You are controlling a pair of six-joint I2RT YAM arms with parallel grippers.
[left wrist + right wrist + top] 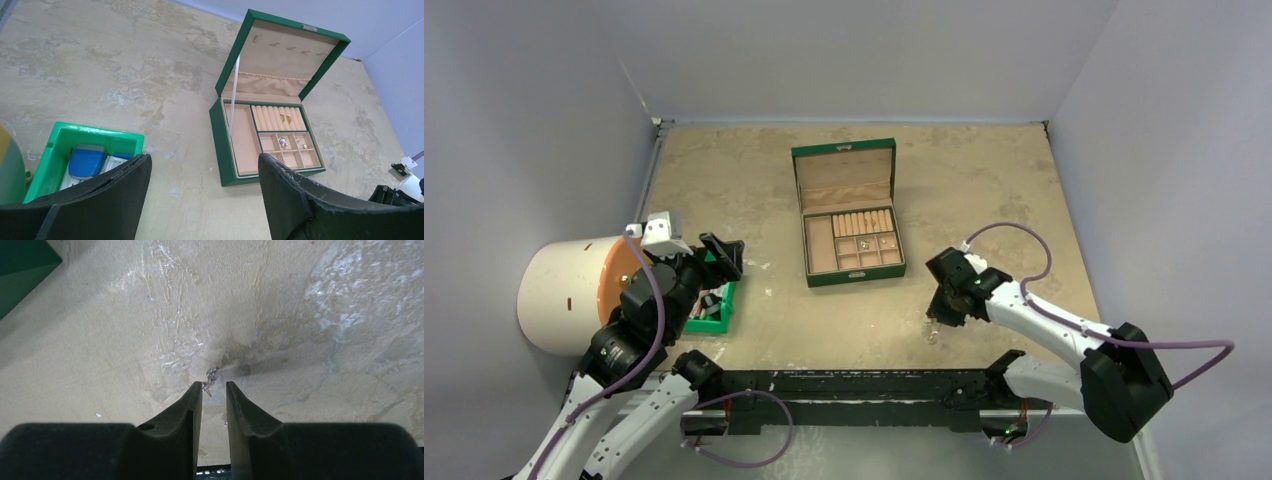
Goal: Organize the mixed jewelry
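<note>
While the right gripper (pixel 214 387) hung low over the table (pixel 325 300), jaws narrowly parted and gripping nothing, a short silver chain (pixel 211 376) lay on the surface right at its fingertips. Other small pieces (pixel 283 142) sat in the compartments of the open green box (pixel 222 165), well apart. The left gripper (pixel 204 159) stood wide open and empty near the green bin (pixel 60 145).
</note>
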